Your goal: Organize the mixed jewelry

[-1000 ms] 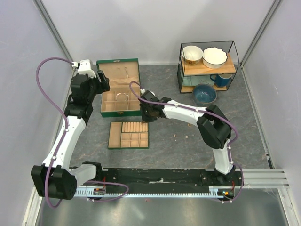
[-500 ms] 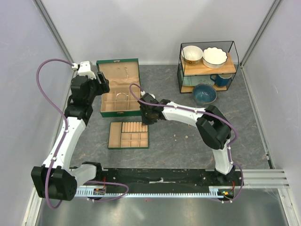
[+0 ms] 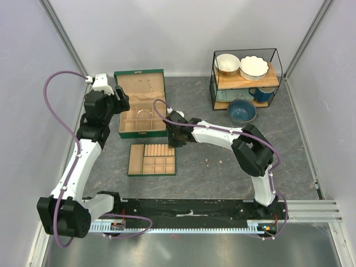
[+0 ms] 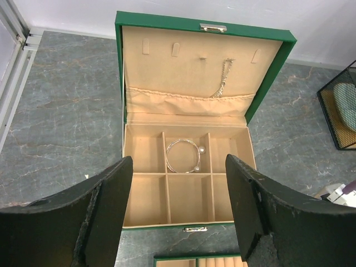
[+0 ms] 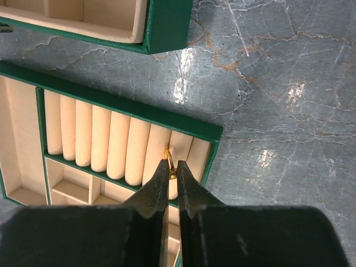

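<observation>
Gold ring (image 5: 168, 153) pinched in right end effector (image 5: 173, 168) beside tray (image 5: 207, 131) rim; left end effector (image 4: 178, 167) gapes.

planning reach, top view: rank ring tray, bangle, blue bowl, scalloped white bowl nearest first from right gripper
1. ring tray, under the right gripper pinching a gold ring
2. bangle, in the box, rear left
3. blue bowl, rear right
4. scalloped white bowl, shelf top

Grey marbled tabletop (image 3: 194, 94) under even light, with glare patches on the stone. Plain pale walls (image 3: 167, 33) rise behind and beside a black wire shelf (image 3: 267, 83) — a metal rail (image 3: 311, 210) lies in front of it.
</observation>
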`<state>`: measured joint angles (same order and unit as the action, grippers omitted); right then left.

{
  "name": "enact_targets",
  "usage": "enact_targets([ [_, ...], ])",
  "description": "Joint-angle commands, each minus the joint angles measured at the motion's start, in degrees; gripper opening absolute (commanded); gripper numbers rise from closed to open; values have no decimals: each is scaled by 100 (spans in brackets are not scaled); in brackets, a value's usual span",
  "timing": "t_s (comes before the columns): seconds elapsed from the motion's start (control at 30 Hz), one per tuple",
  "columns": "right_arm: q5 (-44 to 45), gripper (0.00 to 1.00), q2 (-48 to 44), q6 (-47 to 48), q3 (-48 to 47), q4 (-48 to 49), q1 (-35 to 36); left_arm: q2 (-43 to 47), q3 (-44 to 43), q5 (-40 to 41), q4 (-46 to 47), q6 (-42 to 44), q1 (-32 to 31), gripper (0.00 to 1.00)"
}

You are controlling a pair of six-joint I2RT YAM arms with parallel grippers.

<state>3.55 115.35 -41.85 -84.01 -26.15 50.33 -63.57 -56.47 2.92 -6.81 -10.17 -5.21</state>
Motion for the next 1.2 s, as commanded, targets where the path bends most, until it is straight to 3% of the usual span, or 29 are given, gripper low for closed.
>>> enact_targets([
  [0.0, 234, 0, -83, -61, 25, 93, 21, 117, 31, 25, 215, 86, 20, 75],
  [0.7, 31, 0, 585, -140, -283, 40, 127, 108, 110, -54, 268, 7, 20, 75],
  [1.17, 94, 0, 479, 168, -458, 57, 135, 134, 162, -125, 312, -11, 20, 75],
])
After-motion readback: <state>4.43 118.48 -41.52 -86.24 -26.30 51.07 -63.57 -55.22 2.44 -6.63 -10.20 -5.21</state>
